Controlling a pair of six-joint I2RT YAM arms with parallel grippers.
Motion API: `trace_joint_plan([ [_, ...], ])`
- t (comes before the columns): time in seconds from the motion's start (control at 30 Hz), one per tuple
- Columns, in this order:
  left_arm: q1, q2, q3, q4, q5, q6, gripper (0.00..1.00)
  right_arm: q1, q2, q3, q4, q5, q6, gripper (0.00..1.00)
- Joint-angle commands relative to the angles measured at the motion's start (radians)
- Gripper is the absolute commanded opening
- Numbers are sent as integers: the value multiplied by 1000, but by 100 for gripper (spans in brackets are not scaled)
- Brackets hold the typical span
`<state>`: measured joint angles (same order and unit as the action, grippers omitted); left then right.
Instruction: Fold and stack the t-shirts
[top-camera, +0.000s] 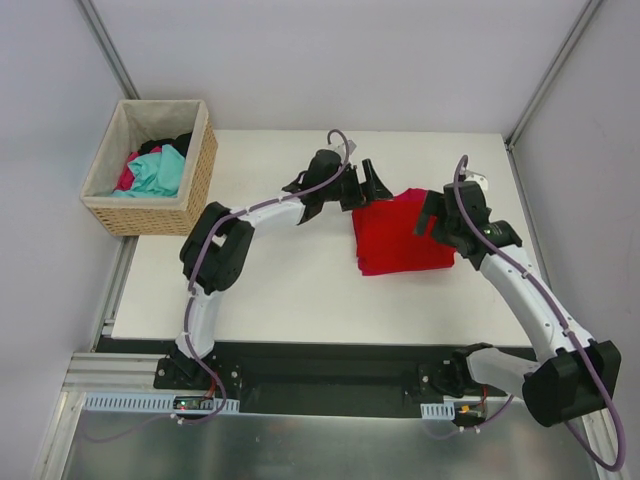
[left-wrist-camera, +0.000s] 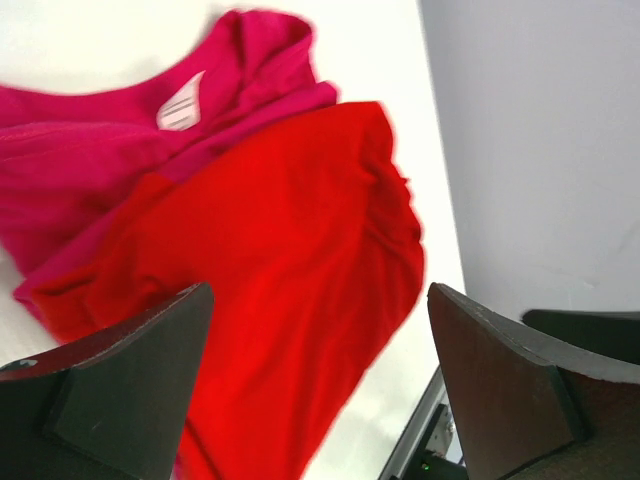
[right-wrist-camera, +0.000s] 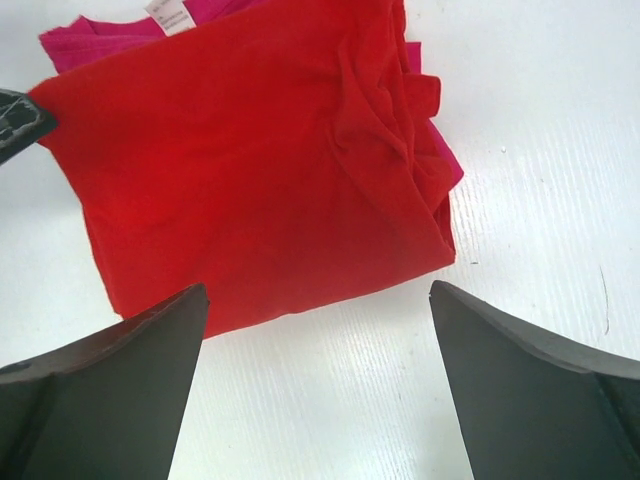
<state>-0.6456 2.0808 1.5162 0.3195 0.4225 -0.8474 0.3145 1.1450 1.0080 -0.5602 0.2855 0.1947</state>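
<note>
Folded red t-shirt (right-wrist-camera: 260, 160) atop magenta t-shirt (right-wrist-camera: 100, 40)

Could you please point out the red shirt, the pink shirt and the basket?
Red shirt (right-wrist-camera: 250, 170): right wrist view, middle of its folded top.
Pink shirt (left-wrist-camera: 85, 165): left wrist view, uncovered cloth near its neckline.
Basket (top-camera: 140, 220): top external view, woven front wall.

1. Overhead view: the light is bright, even and diffuse. The white table (top-camera: 300, 290) around the red t-shirt (top-camera: 395, 240) carries only faint, soft shadows.
2. Left wrist view: blurred. The red t-shirt's edges smear, and the white label (left-wrist-camera: 180, 103) above it is soft.
3. Right wrist view: sharper. The folds along the red t-shirt's right side read clearly.
4. Below the red t-shirt, the right gripper's fingers (right-wrist-camera: 110, 390) are dark and nearly featureless.
</note>
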Motion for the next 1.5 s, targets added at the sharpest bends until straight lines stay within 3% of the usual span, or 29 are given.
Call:
trace_joint_plan([
  [0.0, 9, 77, 55, 19, 42, 5, 89, -2, -16, -28, -18, 43, 6, 97],
  [0.57, 24, 145, 78, 67, 91, -22, 89, -32, 183, -78, -70, 222, -3, 97],
  [1.0, 52, 111, -7, 128, 116, -53, 89, -111, 344, -86, -93, 290, 32, 97],
  [1.47, 78, 67, -71, 165, 128, -67, 88, -126, 329, -46, -165, 322, 64, 97],
])
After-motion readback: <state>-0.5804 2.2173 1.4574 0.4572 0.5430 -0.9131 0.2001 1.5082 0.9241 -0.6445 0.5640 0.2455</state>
